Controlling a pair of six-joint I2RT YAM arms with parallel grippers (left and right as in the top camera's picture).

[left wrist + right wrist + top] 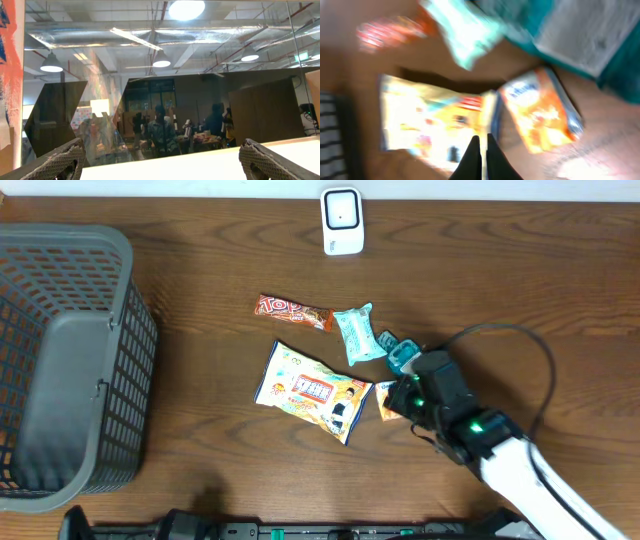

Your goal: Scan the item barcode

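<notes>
While the right hand [392, 396] hung low over the snacks at the centre-right of the overhead frame, its two fingers were pressed together, pinching nothing that could be seen. In its own blurred wrist view the dark tips [482, 150] met at the bottom centre of the frame, over the spot where the right corner of the yellow snack bag [435, 120] came close to the orange packet [540, 115].

From above, the yellow snack bag [310, 390] lay flat in the middle of the wooden counter [200, 300], and the orange packet [384, 402] sat just to its right, partly hidden under the hand. A pale green packet [355, 332] lay just above them, a red candy bar [295, 312] to its left, and a small teal item [400, 356] at its lower right, beside the arm. The white scanner [342, 220] stood at the top centre of the frame, well apart from the snacks. A grey basket [140, 330] filled the left side.

The left hand [162, 155] pointed up at a ceiling with lamps, its fingers [65, 160] spread wide at the lower corners of the frame, with nothing between them.
</notes>
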